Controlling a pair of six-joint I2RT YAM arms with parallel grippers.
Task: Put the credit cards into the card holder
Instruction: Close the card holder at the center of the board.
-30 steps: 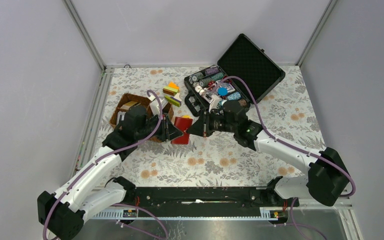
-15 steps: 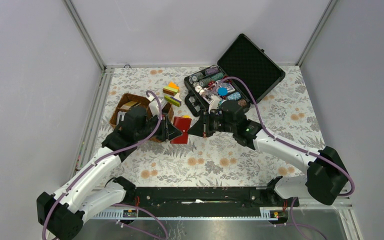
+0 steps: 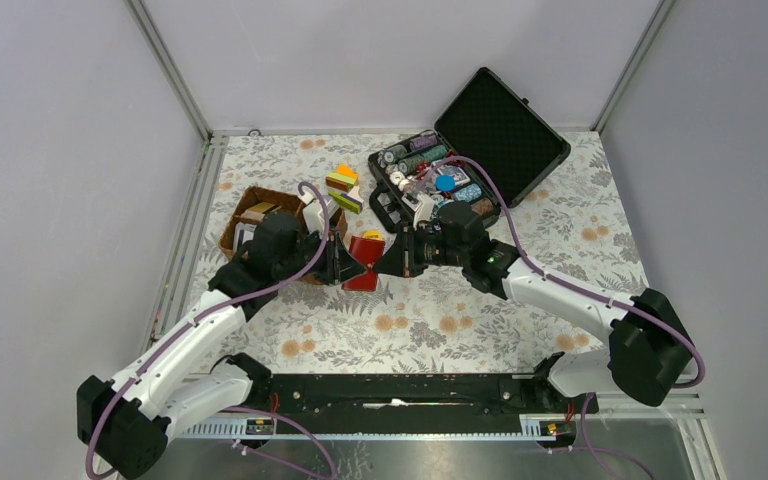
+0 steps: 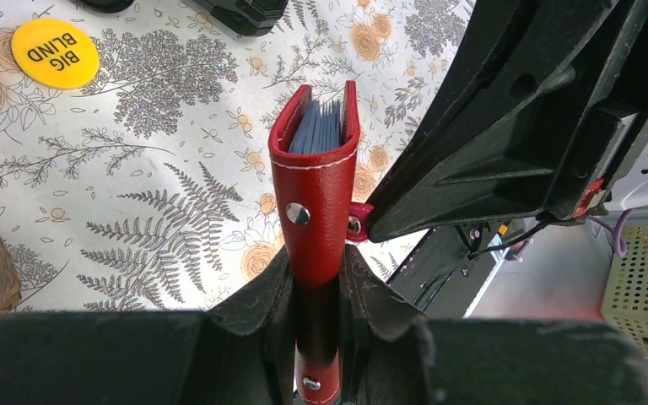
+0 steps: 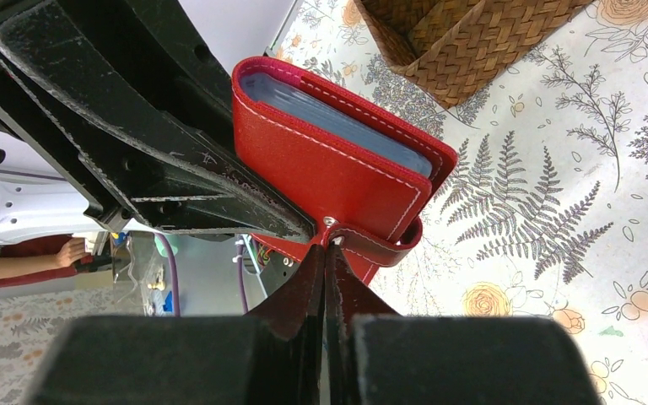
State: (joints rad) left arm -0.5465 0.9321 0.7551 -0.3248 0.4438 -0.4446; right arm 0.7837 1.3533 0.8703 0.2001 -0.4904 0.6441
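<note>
The card holder (image 3: 364, 252), a red bifold wallet, is held folded above the table between both grippers. My left gripper (image 4: 316, 263) is shut on its spine end, and grey-blue pocket edges (image 4: 321, 128) show at the far end. My right gripper (image 5: 327, 246) is shut on the holder's red snap strap (image 5: 391, 245), right beside the left gripper's black fingers (image 5: 143, 160). In the top view the left gripper (image 3: 344, 262) and right gripper (image 3: 384, 262) meet at the wallet. The credit cards are hidden; none can be told apart from the pockets.
A brown wicker basket (image 3: 258, 216) stands just left of the left wrist. An open black case (image 3: 500, 128) of poker chips lies behind the right arm. Coloured blocks (image 3: 343, 186) sit at the back. A yellow BIG BLIND chip (image 4: 55, 52) lies on the floral cloth.
The card holder has turned more onto its edge and sunk slightly. The right gripper has shifted a little down. Both grips are unchanged.
</note>
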